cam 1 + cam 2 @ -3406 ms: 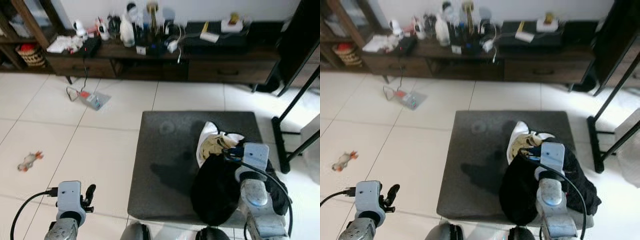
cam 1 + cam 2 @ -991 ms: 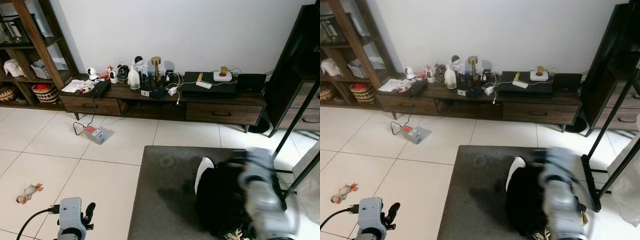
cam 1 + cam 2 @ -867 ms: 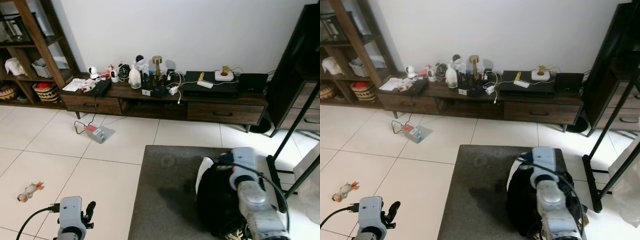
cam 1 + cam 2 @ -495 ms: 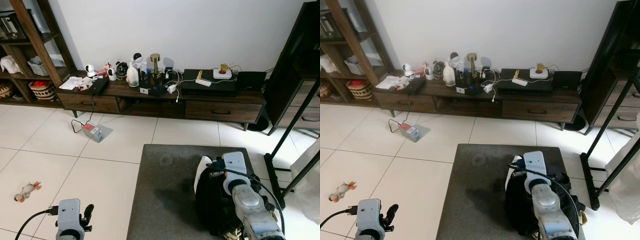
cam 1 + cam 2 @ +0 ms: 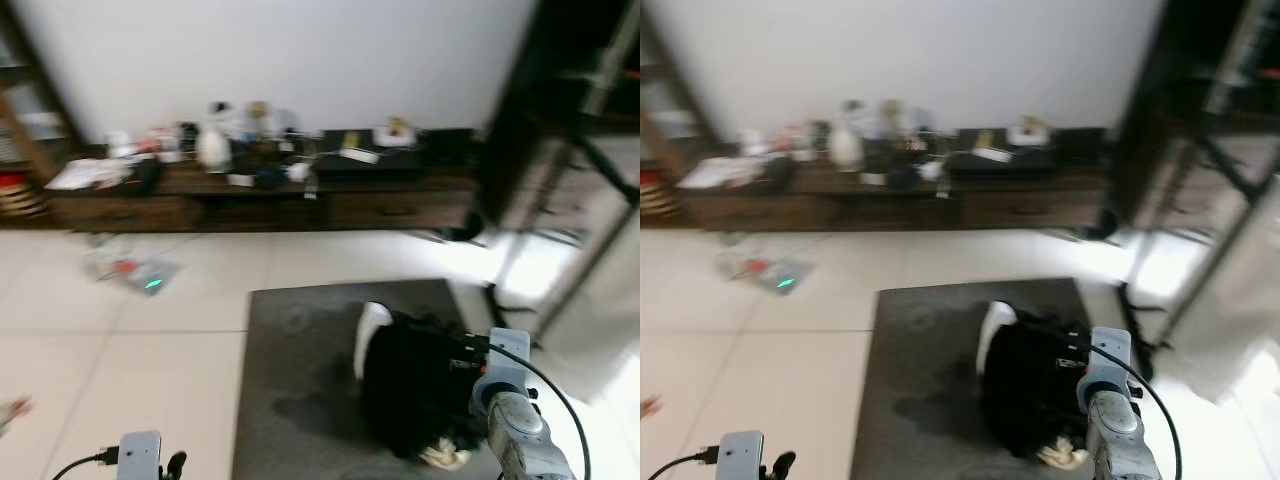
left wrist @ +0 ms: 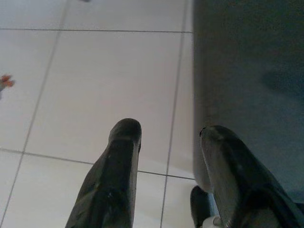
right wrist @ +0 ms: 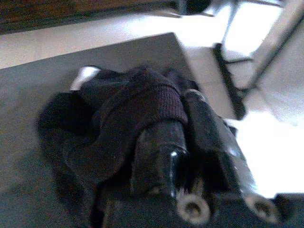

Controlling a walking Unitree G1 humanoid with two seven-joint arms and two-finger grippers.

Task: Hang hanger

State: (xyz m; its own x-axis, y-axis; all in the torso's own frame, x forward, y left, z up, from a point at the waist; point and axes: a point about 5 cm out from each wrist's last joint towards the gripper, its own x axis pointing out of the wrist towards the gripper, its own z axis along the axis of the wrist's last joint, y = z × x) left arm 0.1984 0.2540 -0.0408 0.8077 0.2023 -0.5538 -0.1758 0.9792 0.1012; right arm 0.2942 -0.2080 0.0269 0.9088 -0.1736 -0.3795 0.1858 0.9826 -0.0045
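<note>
A black knitted garment (image 5: 410,385) with a white piece (image 5: 372,325) at its edge hangs bunched over the grey mat (image 5: 300,370). My right gripper (image 7: 179,118) is shut on it, and the dark knit is draped over the tip of its left finger only. In the eye views the right wrist (image 5: 505,355) sits at the garment's right side. No hanger can be made out inside the bundle. My left gripper (image 6: 168,130) is open and holds nothing; it hangs low over the white floor tiles beside the mat's edge. The eye views are blurred.
A dark low cabinet (image 5: 270,190) crowded with small items runs along the back wall. The black frame of a clothes rack (image 5: 590,150) stands at the right, with pale fabric (image 5: 600,330) beside it. A power strip (image 5: 135,275) lies on the tiles.
The whole picture has slid left and blurred, so the camera has turned right. The clothes rack now takes up more of the right side. My right gripper still holds the black garment.
</note>
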